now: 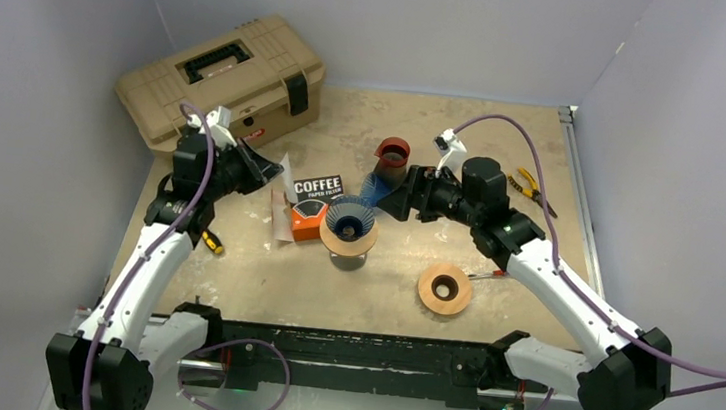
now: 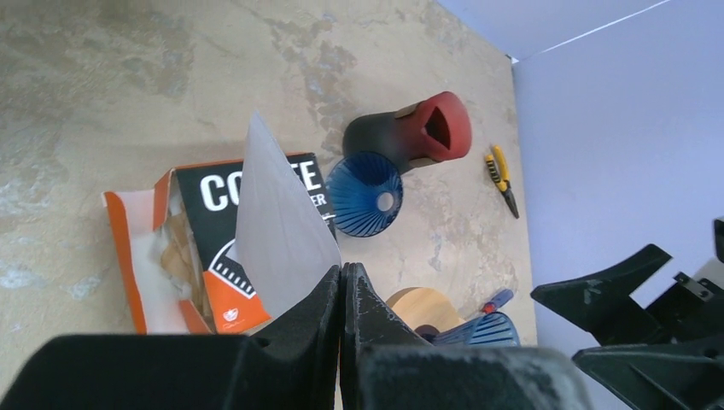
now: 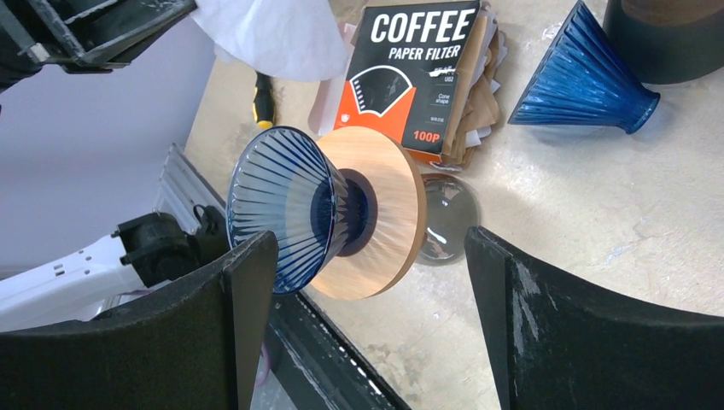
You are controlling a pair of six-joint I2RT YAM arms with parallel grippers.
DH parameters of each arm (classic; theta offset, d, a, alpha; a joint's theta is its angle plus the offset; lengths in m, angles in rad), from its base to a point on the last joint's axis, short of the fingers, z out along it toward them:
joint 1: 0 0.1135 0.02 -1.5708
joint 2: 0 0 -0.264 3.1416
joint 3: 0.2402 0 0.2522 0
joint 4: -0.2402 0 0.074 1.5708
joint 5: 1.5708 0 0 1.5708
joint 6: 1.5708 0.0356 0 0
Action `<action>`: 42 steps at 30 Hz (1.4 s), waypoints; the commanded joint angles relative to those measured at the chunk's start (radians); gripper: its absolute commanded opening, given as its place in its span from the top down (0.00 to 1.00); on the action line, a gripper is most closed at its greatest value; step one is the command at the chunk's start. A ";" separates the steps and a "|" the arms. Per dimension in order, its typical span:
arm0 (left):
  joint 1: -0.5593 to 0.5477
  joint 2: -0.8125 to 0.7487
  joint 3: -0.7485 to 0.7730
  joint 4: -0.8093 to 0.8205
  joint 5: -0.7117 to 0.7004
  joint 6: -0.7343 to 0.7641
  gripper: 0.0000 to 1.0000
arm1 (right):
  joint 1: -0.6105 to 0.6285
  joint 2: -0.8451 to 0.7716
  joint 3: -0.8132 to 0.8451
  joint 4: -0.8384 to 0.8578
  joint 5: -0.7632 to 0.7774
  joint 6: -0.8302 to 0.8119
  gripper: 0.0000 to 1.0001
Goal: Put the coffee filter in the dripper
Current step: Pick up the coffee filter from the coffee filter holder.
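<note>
Between the tips of my left gripper (image 2: 341,272) sits the filter (image 2: 277,213): jaws clamped hard on one corner of the white paper, the rest of the sheet fanning up and away from the fingers, folded flat and clear of the table. Below the paper and just past those tips lies the box (image 2: 213,243), flap open, more filters showing inside. So I read the pickup as done and the carry as the step in hand. The dripper (image 1: 351,219), blue ribbed glass on its wooden collar (image 3: 388,218), stands off to the side of my left fingers, near but not under the paper. My right gripper (image 3: 367,248) has its fingers wide apart with nothing in them; from its wrist camera the dripper sits framed between the two pads, and from above the tips look just beside the rim, though I can't tell whether they touch. A spare cone (image 1: 377,186) lies tipped over behind those right fingers against the cup (image 1: 392,156); I'm ignoring it. Next I'd want to swing the left wrist across until the paper hangs over the dripper's mouth, turn its point downward, lower it in, then let go. The paper is flat, so it may need coaxing open, and the right fingers look well placed to steady the dripper.
</note>
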 commanded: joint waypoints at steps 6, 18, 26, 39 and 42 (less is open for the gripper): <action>0.007 -0.062 0.071 0.158 0.108 0.036 1.00 | -0.005 -0.038 0.021 0.065 0.023 -0.008 0.16; 0.006 -0.104 0.077 0.312 0.203 0.022 1.00 | -0.006 -0.081 0.038 0.074 0.032 -0.036 0.12; 0.004 -0.101 0.113 0.349 0.227 -0.094 1.00 | -0.005 -0.111 0.038 0.132 0.003 -0.099 0.01; 0.003 -0.098 0.196 0.178 0.066 -0.310 1.00 | 0.009 -0.049 0.142 0.102 0.077 -0.196 0.01; 0.002 -0.080 0.197 0.158 0.074 -0.334 1.00 | 0.044 -0.023 0.172 0.081 0.114 -0.216 0.01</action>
